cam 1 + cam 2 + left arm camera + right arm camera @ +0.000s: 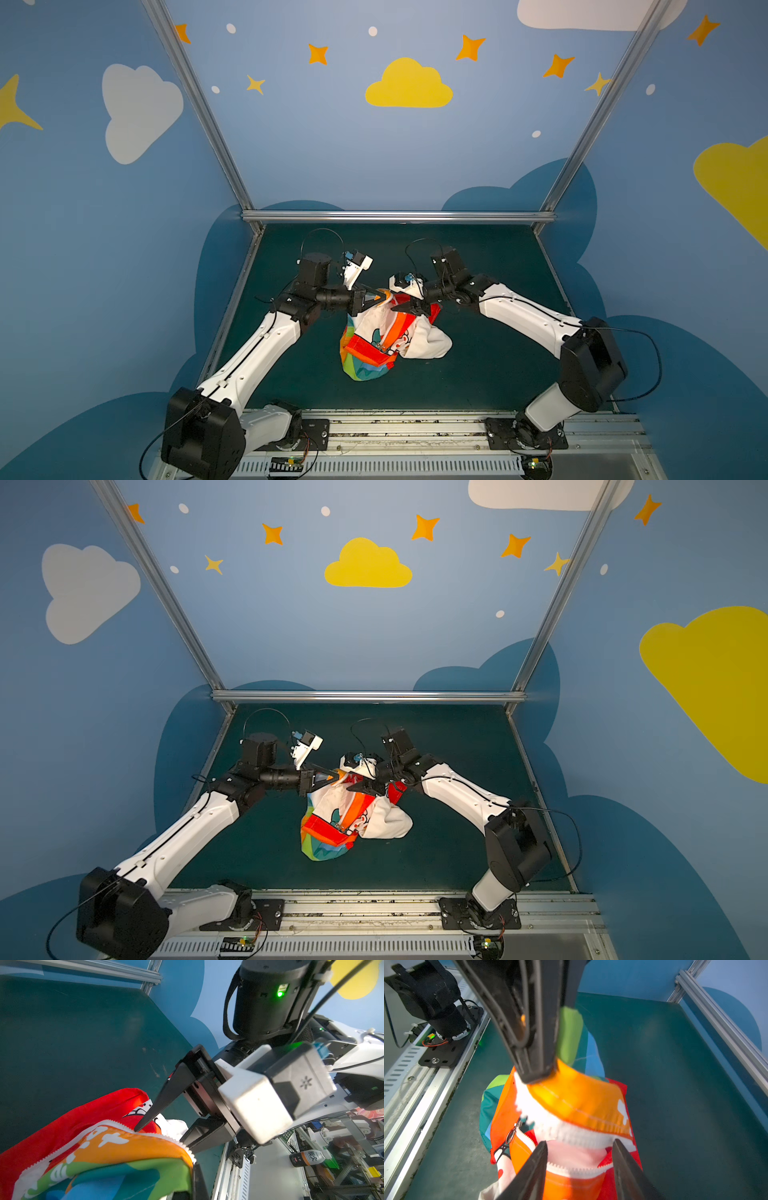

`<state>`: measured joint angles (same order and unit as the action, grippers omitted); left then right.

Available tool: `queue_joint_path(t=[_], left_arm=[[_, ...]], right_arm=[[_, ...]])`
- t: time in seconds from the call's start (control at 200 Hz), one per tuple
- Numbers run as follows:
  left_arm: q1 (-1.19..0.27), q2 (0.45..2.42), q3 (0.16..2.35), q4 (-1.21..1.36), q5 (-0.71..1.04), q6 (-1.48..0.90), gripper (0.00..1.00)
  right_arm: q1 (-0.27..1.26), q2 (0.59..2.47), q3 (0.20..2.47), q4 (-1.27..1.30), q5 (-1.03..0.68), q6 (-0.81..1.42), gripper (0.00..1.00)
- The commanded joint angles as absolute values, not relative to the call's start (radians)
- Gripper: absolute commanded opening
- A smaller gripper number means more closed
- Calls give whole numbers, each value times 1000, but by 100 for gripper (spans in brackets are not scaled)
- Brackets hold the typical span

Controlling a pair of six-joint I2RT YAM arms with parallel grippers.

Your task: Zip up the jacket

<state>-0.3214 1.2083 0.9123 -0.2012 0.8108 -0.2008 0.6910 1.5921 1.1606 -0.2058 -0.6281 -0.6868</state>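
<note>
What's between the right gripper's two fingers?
The jacket: its white zipper teeth and pale lining span the gap between the right gripper's open fingers, seen in the right wrist view.

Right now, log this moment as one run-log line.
jacket: bunched, top edge lifted | left gripper: shut on orange edge | right gripper: open, straddling zipper teeth | ring pull: free

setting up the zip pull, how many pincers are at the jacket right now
2. The left pincer is shut on the orange edge of the jacket; the right pincer, jaws apart, straddles the white zipper edge just beside it. None hidden.
</note>
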Motion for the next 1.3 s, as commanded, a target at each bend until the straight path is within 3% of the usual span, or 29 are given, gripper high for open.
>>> queue_joint_path(t=[0.0,0.125,0.26,0.38,0.516,0.731,1.292], left_arm=[[-315,1180,867,-208,723,-238,3],[-314,1127,744,-97,566,-343,3],[-302,1103,664,-13,499,-430,3],[-295,1122,659,-33,478,-460,3],[-289,1123,632,-25,476,-480,3],[-285,1106,561,28,482,-513,3],[-285,1112,500,80,519,-552,3]], right_arm=[[692,1514,1103,-159,-489,-588,51],[710,1385,1021,-149,-306,-327,52],[806,1274,982,-246,-80,168,51],[908,1257,938,-224,-42,560,51],[950,1298,882,-135,-49,808,51],[954,1409,849,-18,-182,926,54],[953,1552,791,152,-238,1002,58]])
